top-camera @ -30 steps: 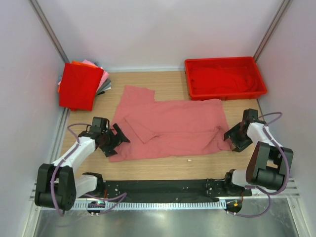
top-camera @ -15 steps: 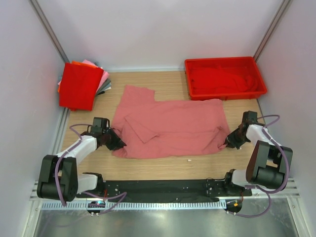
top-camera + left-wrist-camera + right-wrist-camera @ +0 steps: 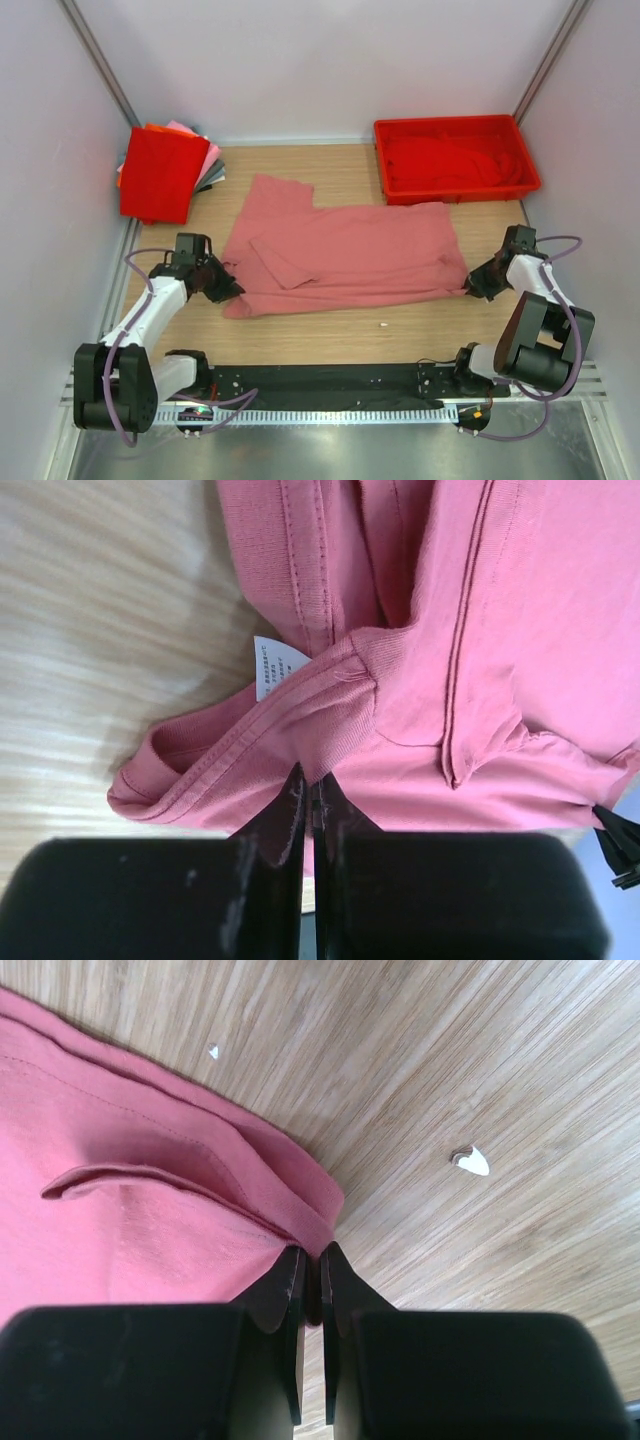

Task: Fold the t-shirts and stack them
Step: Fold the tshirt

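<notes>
A dusty salmon-pink t-shirt lies spread across the middle of the wooden table. My left gripper is shut on its near left part, by the ribbed collar and white label. The pinched cloth bunches between the black fingers. My right gripper is shut on the shirt's near right corner. A stack of folded t-shirts, bright red on top with pink, orange and grey edges below, sits at the far left.
A rigid red tray holding red cloth stands at the far right. A small white scrap lies near the shirt's front edge, and another white scrap shows beside the right gripper. Walls close in both sides.
Both grippers went from open to shut on the shirt's near corners. The left one then drew slightly outward, pulling the front edge of the shirt straighter.
</notes>
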### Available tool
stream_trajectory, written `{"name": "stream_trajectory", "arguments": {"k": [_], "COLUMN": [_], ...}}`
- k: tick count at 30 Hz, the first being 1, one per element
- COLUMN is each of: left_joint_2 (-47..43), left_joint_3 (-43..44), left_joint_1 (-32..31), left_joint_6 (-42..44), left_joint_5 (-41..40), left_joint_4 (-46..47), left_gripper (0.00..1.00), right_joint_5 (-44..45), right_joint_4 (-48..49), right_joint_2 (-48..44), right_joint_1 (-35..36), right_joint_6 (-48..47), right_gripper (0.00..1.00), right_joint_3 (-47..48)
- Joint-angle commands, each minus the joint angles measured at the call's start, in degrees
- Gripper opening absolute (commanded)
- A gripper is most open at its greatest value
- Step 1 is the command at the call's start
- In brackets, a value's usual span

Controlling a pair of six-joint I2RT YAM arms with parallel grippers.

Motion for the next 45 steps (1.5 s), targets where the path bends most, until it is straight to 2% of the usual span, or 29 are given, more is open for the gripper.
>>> {"name": "stream_trajectory", "arguments": {"k": [1,2,3,4,5,6,7,8,9,11,15,17,21,23,24,25,28,29,30,31,33,34,36,39,45], "left_joint_2": [-0.9,-1.4,-1.9,-2.2,-3.3,-3.8,-4.4,-5.5,-6.1,-7.5,-8.0,-6.7,-4.2,-3.5,-3.2,-2.8,-1.4,-1.1,-1.0,-1.0,-2.0,-2.3,-3.5,-4.8,-3.7], "left_joint_3": [1.0,0.7,0.6,0.6,0.8,1.0,1.1,2.0,2.8,5.7,9.6,10.4,10.7,10.4,10.3,9.8,7.5,6.9,6.1,5.3,2.3,1.4,-1.3,-3.5,-6.4], "left_joint_1": [1.0,1.0,1.0,1.0,1.0,0.8,0.5,0.3,-0.2,-1.0,-4.1,-5.3,-10.0,-12.0,-14.0,-15.0,-17.4,-17.7,-18.2,-18.5,-19.2,-19.3,-19.5,-20.0,-20.8], "left_joint_6": [0.3,0.3,0.0,0.1,0.2,0.2,0.3,0.3,0.5,1.7,3.9,4.2,3.7,3.2,2.8,2.5,1.8,1.7,1.2,1.0,0.5,0.0,-0.4,-1.3,-4.5], "left_joint_5": [-1.2,-0.5,-0.2,0.2,0.8,0.9,1.0,0.5,0.2,-1.8,-7.2,-7.8,-9.2,-10.6,-11.2,-12.5,-11.9,-11.8,-11.8,-11.6,-11.9,-11.8,-11.9,-12.6,-13.3], "left_joint_4": [-3.8,-3.8,-4.1,-4.2,-4.4,-4.9,-5.2,-5.8,-7.3,-8.9,-11.6,-11.6,-10.1,-9.3,-8.8,-8.4,-5.8,-4.7,-4.4,-4.1,-2.8,-2.5,-1.8,-1.6,-2.1], "left_gripper": [0.00,0.01,0.12,0.21,0.32,0.53,0.60,0.67,0.70,0.74,0.75,0.73,0.70,0.68,0.67,0.66,0.58,0.56,0.53,0.46,0.42,0.35,0.34,0.35,0.34], "right_joint_5": [0.3,-0.3,-1.0,-1.3,-1.6,-1.5,-1.5,-1.4,-0.1,1.1,-1.3,-2.9,0.6,-1.0,-1.5,-1.9,-1.5,-1.6,-3.2,-4.6,-5.1,-4.8,-3.8,-2.7,6.6], "right_joint_4": [2.9,3.1,2.9,2.5,2.0,1.8,1.4,0.8,0.4,-1.5,1.9,5.4,6.4,8.0,8.9,10.7,12.4,12.9,13.8,15.2,19.3,21.6,22.3,21.5,12.4], "right_joint_2": [0.2,0.3,0.1,-0.4,-0.9,-1.5,-2.5,-4.6,-5.8,-9.3,-16.3,-17.0,-12.1,-8.7,-7.0,-6.4,-2.1,-0.7,0.5,1.8,4.8,5.8,10.4,17.8,31.7], "right_joint_1": [-1.0,-1.0,-1.0,-1.0,-1.0,-1.1,-1.0,-1.0,-1.0,-1.1,0.6,3.6,12.7,16.8,18.7,22.9,33.8,40.9,43.7,46.9,55.2,57.5,63.4,68.8,76.1], "right_joint_6": [-0.4,-0.4,-0.6,-0.7,-0.7,-0.6,-0.4,-0.3,-0.3,-0.2,0.0,0.8,0.7,0.9,1.0,1.1,0.5,0.5,1.4,2.1,3.9,5.3,6.2,7.7,9.3], "right_gripper": [0.01,0.02,0.06,0.28,0.40,0.51,0.78,0.88,0.94,1.00,0.98,0.91,0.82,0.74,0.66,0.64,0.67,0.68,0.69,0.69,0.68,0.68,0.68,0.67,0.65], "right_joint_3": [-0.6,-0.6,-0.5,-0.3,-0.2,-0.2,-0.1,-0.1,0.5,1.2,1.3,1.1,4.9,7.0,7.7,8.4,12.0,14.1,14.7,15.1,16.6,17.5,21.3,27.3,40.4]}}
